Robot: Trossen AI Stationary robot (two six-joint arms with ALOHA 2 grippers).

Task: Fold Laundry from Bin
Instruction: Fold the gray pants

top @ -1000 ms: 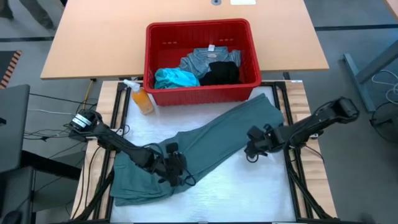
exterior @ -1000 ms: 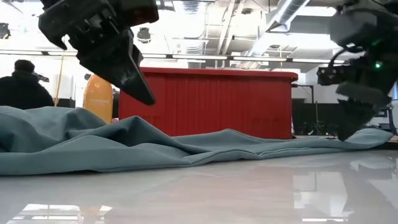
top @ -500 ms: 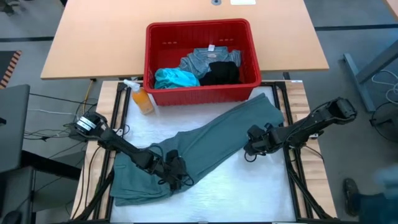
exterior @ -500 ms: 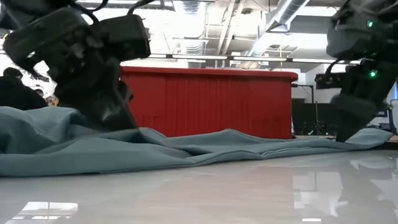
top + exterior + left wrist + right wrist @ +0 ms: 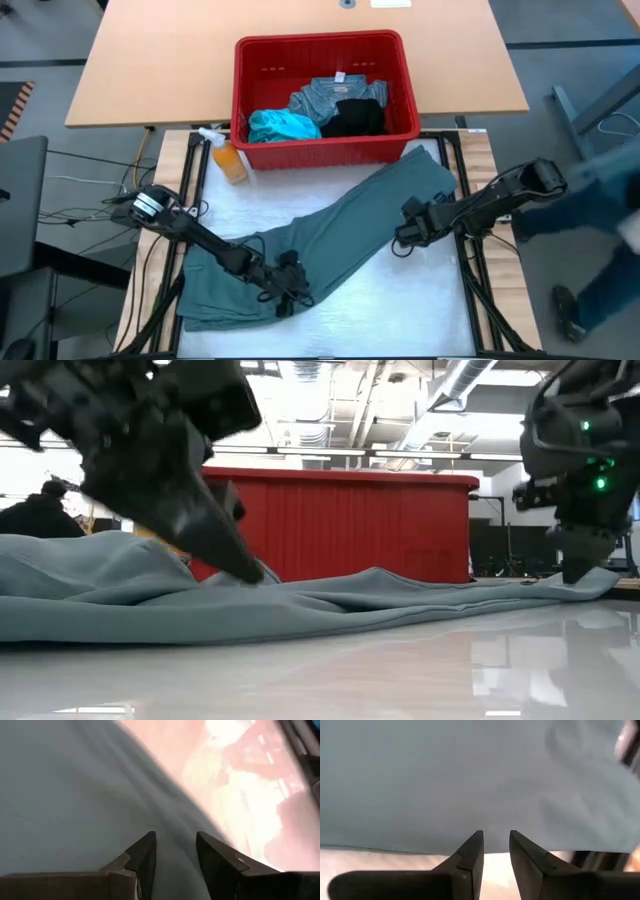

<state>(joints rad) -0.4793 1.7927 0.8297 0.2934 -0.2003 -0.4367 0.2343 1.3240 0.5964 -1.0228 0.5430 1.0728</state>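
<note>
**Me:** Working with the muted grey-green soft garment [image 5: 340, 235], I'd expect it to be light and limp, nothing stiff in it, so it will sag and drag if I lift it by one spot. It lies slantwise across the white table [image 5: 400, 310], one bunched end at the front left corner, the other reaching the back right corner just before the red slotted plastic bin [image 5: 325, 150].

**Spotter:** Where would you take hold?

**Me:** At an edge or hem, one per arm, pinching a thin fold. My left gripper [image 5: 287, 293] sits on the bunched left end, fingers [image 5: 142, 857] a little apart over the cloth with nothing pinched that I can see. My right gripper [image 5: 402, 238] is at the garment's front edge toward the right, fingers [image 5: 472, 852] narrowly apart right at the hem, not clamped yet as far as I can tell.

**Spotter:** And its look?

**Me:** Plain, matte, softly rumpled with long low folds. The turquoise, black and mottled blue-grey pieces [image 5: 320, 112] remain in the bin.
</note>
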